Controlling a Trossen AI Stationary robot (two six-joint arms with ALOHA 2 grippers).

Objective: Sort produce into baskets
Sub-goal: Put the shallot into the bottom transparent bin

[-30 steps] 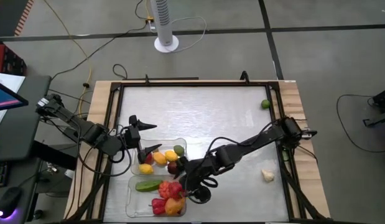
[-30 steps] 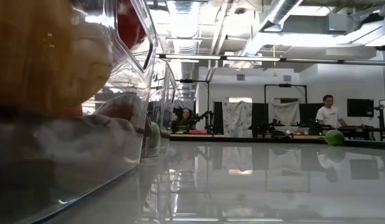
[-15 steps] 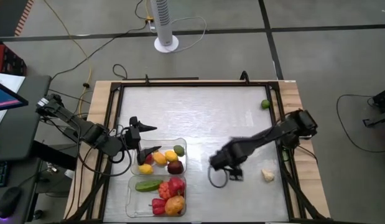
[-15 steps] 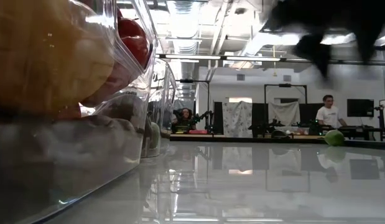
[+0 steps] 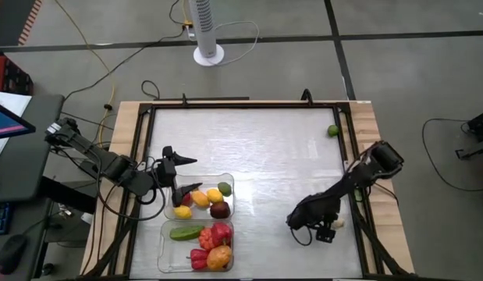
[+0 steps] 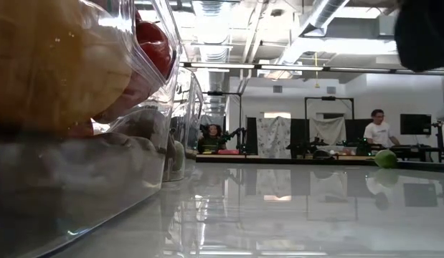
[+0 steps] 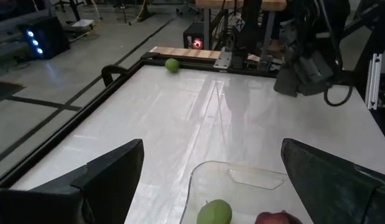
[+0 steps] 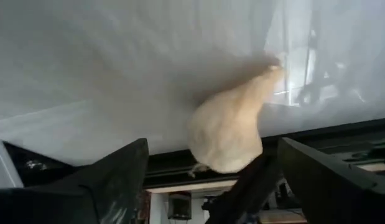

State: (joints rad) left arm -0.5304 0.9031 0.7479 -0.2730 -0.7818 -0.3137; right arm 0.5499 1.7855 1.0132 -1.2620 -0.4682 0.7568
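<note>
Judging by the two full baskets, most produce is sorted, leaving a white garlic piece just ahead of the spread-open right pincer and a green fruit far beyond.

Light falls evenly from overhead, and the pale surface throws back a soft streaked sheen in the high view. At table height, long ceiling lights glare brightly and mirror on the glossy top, while the nearest clear basket is a large, out-of-focus mass with warped highlights. The right hand shows there only as a dark, blurred shape. In the right wrist view, the white garlic-like piece looks soft-edged and casts a diffuse shadow.
</note>
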